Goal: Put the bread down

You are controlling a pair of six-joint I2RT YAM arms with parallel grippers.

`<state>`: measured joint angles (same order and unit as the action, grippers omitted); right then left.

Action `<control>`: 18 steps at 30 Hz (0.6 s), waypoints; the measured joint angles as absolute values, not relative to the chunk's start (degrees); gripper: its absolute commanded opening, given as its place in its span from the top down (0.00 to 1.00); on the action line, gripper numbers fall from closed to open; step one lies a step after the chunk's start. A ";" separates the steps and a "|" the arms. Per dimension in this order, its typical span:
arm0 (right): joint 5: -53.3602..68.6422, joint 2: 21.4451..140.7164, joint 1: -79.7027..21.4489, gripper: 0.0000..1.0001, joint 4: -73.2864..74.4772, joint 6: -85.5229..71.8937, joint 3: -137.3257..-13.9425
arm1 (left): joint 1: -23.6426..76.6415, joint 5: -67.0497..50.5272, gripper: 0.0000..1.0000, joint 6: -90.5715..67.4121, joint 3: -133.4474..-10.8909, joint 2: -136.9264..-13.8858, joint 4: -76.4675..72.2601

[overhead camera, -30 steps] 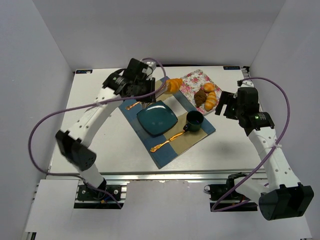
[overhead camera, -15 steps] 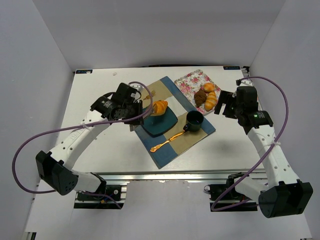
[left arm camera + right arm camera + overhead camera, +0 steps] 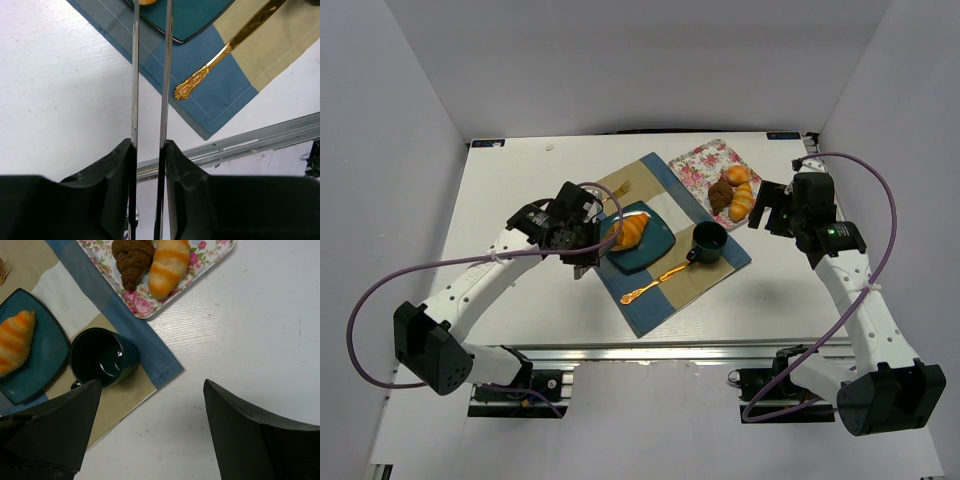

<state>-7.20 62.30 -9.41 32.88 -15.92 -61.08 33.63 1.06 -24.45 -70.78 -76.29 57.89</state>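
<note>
The bread (image 3: 630, 230), a golden-orange ridged croissant, lies on the dark teal square plate (image 3: 658, 248). It also shows in the right wrist view (image 3: 12, 342), resting on the plate (image 3: 45, 372). My left gripper (image 3: 588, 243) is shut on a pair of thin metal tongs (image 3: 150, 75). The tong blades stand a little apart, and their tips reach the bread (image 3: 146, 1) at the top edge of the left wrist view. Whether they still squeeze it is hidden. My right gripper (image 3: 768, 212) is open and empty over bare table right of the placemat (image 3: 152, 385).
A dark cup (image 3: 708, 240) stands right of the plate on the blue-and-tan placemat (image 3: 650, 300). A floral tray (image 3: 700, 165) at the back holds a chocolate pastry (image 3: 721, 193) and smaller rolls (image 3: 742, 200). A gold knife (image 3: 655, 280) and a fork (image 3: 615, 190) lie on the mat.
My left arm carried the bread in the tongs from beside the floral tray toward me and lowered it onto the teal plate. The right arm has not moved.
</note>
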 measured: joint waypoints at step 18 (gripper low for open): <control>-5.74 64.95 -9.41 0.11 32.34 -15.90 -61.08 | 33.61 10.26 0.52 -27.05 -79.68 -74.54 63.07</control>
<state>-5.74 64.95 -9.41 32.34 -15.90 -61.08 33.61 10.26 -27.05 -79.68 -74.54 63.07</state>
